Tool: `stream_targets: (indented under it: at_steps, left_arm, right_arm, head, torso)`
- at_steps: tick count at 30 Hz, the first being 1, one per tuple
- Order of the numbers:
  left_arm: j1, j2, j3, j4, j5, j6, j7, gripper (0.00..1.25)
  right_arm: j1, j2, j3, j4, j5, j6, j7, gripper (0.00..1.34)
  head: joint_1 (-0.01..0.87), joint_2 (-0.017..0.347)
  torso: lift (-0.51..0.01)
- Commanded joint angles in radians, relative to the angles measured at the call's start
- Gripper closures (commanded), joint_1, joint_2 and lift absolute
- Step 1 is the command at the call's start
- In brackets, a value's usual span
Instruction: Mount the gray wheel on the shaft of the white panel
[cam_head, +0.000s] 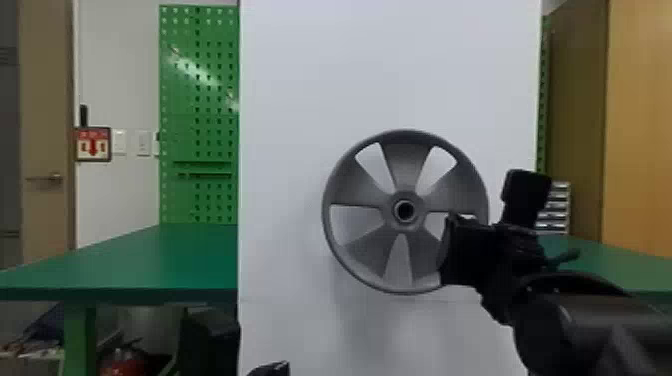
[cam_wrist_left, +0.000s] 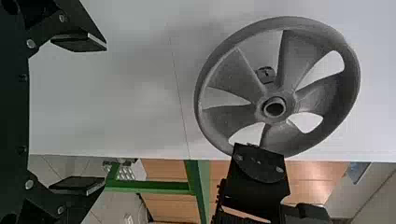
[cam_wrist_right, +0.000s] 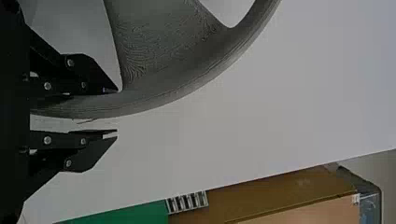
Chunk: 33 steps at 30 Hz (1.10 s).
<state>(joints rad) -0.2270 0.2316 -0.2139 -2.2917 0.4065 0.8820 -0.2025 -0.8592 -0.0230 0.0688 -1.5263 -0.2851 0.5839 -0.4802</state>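
Right of centre, the gray five-spoked plastic wheel (cam_head: 357, 192) stood before the tall white panel (cam_head: 300, 100), its rim between the parted fingers of the black right gripper (cam_head: 465, 252). Bottom, the black left gripper (cam_head: 272, 369) gaped; left, a green table (cam_head: 150, 260) spread.

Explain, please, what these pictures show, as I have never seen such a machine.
This is a two-armed robot. One picture looks forward from its head; the other two come from its left and right wrists and are turned sideways. Ahead stands a white panel, with a gray wheel upright before it and a green table to the left. The wheel's rim lies between the fingers of the right hand, though a gap shows beside one finger. The left hand is open and empty.
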Motion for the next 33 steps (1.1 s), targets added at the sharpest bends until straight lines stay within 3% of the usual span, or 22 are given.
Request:
stream_targets:
  at_steps: [1, 10, 16, 33]
  left_arm:
    - [0.0, 0.0, -0.001, 0.0, 0.0, 0.0, 0.0, 0.25]
    - [0.0, 0.0, -0.001, 0.0, 0.0, 0.0, 0.0, 0.26]
    - [0.0, 0.0, -0.001, 0.0, 0.0, 0.0, 0.0, 0.26]
    - [-0.002, 0.0, 0.001, 0.0, 0.002, 0.0, 0.0, 0.26]
  right_arm:
    - [0.002, -0.002, -0.001, 0.002, 0.001, -0.009, 0.0, 0.77]
    - [0.005, -0.003, 0.002, 0.006, 0.004, -0.024, 0.003, 0.02]
    - [-0.001, -0.005, -0.011, 0.017, 0.012, -0.003, 0.055, 0.0]
    - [-0.001, -0.005, -0.012, 0.017, 0.03, -0.004, 0.078, 0.0]
  head:
    - [0.038, 0.04]
    - [0.038, 0.04]
    - [0.038, 0.04]
    - [0.038, 0.04]
  torso:
    - [-0.51]
    - [-0.51]
    - [-0.51]
    - [-0.51]
